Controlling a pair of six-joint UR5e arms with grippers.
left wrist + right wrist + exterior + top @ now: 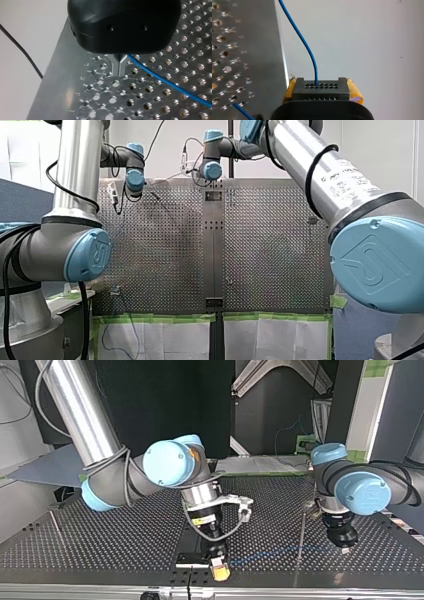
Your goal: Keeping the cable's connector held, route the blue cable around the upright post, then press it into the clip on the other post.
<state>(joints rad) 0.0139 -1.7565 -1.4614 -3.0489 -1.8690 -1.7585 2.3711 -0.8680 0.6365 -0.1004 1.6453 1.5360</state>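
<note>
Ok so in the top view, at far left a thin upright post (56, 529) stands on the table (125, 545). Next over, my right gripper (220, 572) sits at the table's near edge, yellow fingers (355, 92) clamped on the black connector (321, 90). The blue cable (280, 552) heads off toward 3 o'clock along the table, crosses a second thin post (301, 532) and reaches my left gripper (345, 548). In the left wrist view its metal fingers (119, 68) are pressed together, and the cable comes out right beside them toward 4 o'clock. Can't tell if it's actually pinched.
</note>
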